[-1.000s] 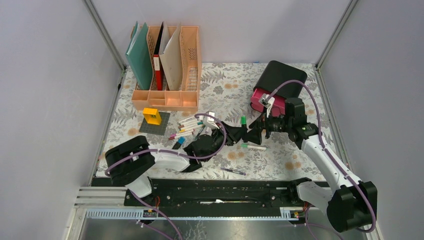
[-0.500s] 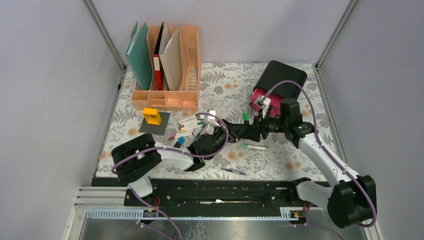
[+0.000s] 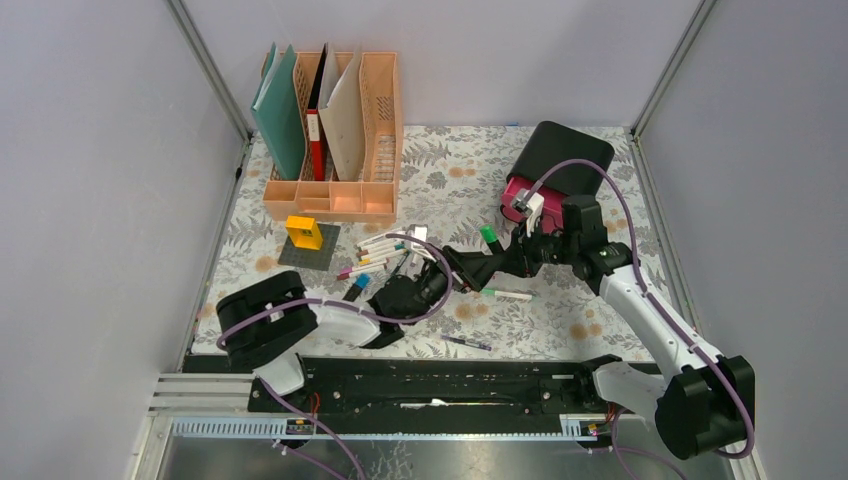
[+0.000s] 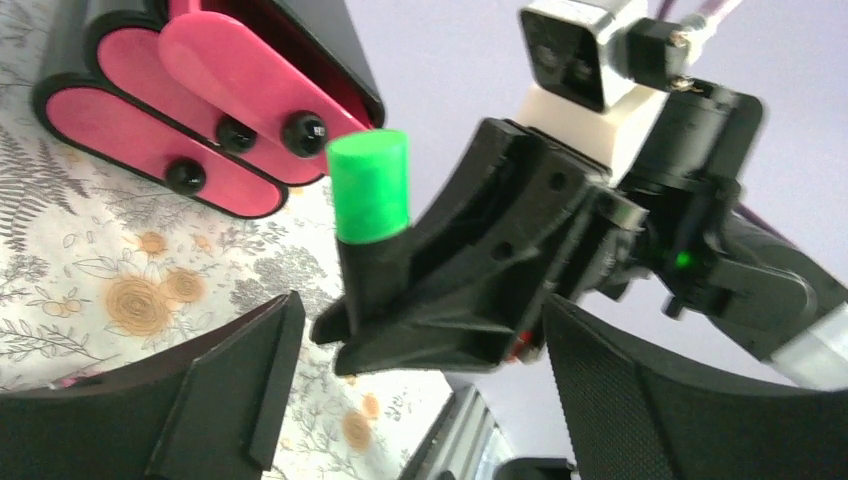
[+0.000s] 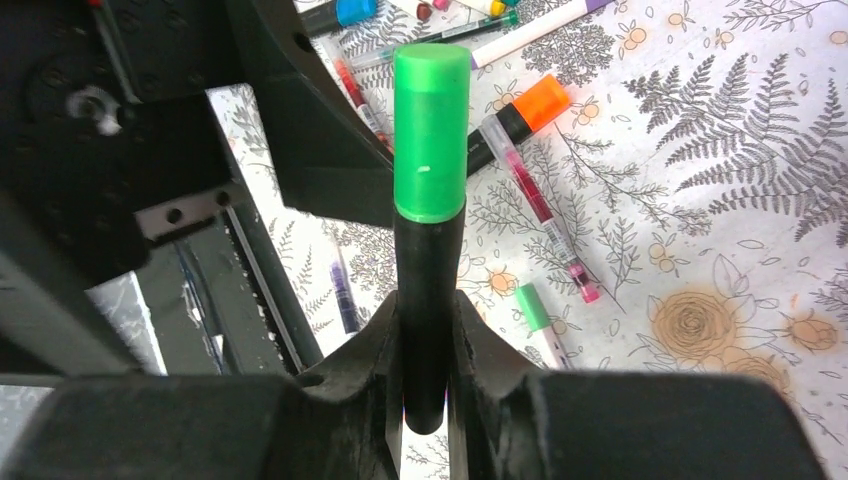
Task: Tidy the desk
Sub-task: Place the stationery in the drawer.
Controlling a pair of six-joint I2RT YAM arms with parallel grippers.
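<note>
Firmly pinched green-capped marker (image 5: 428, 230), right fingers (image 5: 495, 375), scattered pens (image 5: 540, 215), labels unreadable

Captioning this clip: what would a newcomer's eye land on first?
The green-capped marker stands out. It is clamped in the right pincer above the middle of the desk, with the open left pincer facing it close by. Next comes the loose pile of markers on the cloth left of centre, in front of the peach file rack.
</note>
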